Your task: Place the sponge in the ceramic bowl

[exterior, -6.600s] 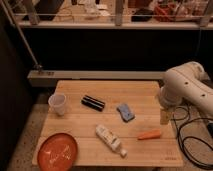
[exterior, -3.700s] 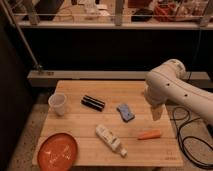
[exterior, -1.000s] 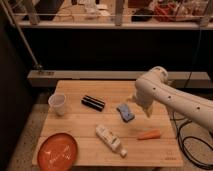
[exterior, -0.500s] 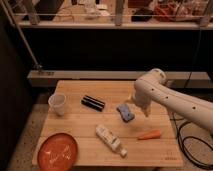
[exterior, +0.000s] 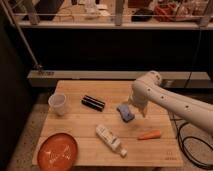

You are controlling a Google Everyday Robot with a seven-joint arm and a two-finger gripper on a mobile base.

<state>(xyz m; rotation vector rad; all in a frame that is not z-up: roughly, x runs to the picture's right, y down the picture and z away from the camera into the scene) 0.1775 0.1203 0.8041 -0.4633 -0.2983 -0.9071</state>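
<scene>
**Gripper spread wide beside sponge; bowl holds nothing**

Gripper (exterior: 138,106) hangs fingers-down off the white arm (exterior: 175,102), which reaches in from the right side of the bench (exterior: 155,152). It sits just right of the sponge (exterior: 125,113), well above the wood. Jaws stand wide with nothing between them. I read that as the stance for straddling the pad, not for carrying it.

Sponge lies flat near mid-bench, long side on a diagonal. I can't tell whether a finger touches its right edge; they look very close. Flat and low like that, it only offers its short sides to a top-down pinch, so I'd want the jaws squared to the diagonal.

Bowl (exterior: 67,150) is at the front-left corner, well apart from the sponge, open side up, only pale marks inside.

Between the two:
- white tube (exterior: 110,140), lying diagonally, right on the straight line to the bowl. I judge a carry needs height over it.
- black block (exterior: 93,103), just left of the sponge, near enough to be nudged.
- cup (exterior: 57,103), upright at the left edge, behind the bowl.
- orange stick (exterior: 150,135), front-right, off the route.
</scene>
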